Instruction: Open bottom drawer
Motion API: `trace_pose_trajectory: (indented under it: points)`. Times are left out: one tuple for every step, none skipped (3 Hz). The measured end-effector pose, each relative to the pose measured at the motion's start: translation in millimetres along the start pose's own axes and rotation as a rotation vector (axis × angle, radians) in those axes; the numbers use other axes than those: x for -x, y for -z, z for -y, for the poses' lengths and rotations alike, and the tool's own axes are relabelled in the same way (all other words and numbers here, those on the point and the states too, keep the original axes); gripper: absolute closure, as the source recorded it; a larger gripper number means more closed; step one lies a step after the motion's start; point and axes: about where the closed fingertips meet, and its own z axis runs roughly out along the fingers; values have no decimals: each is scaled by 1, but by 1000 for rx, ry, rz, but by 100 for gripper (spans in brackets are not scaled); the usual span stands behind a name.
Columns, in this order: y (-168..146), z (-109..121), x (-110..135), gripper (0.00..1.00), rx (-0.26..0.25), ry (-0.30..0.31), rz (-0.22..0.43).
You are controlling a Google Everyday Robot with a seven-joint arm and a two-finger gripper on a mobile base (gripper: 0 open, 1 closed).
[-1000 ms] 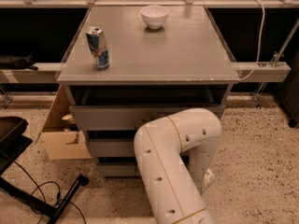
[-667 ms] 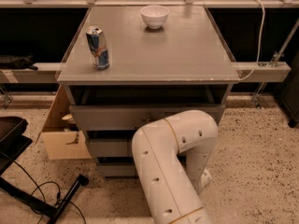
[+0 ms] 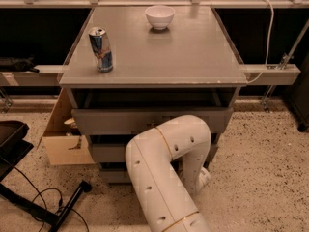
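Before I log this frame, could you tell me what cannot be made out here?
Gripper: camera view, hidden behind the arm, low in front of the cabinet.
Bottom drawer: camera view, knob and most of its front covered by the arm.
Box: camera view, right part hidden by the cabinet.

We can't see the gripper: it's tucked behind the bulky white robot arm [image 3: 159, 178], low at the front of the grey three-drawer cabinet [image 3: 96, 122]. The arm covers most of the plain grey bottom drawer [image 3: 115, 176], incl. its centre knob, and runs off the bottom edge. The black object [image 3: 9, 134] at left is cut off; can't ID it.
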Motion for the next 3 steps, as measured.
trace_pose_trajectory:
  points:
    - [-16,13,-4,15,7,-16,-39]
    - [-30,9,-14,38,41,-42,-78]
    - [-35,-4,-27,61,73,-59,-112]
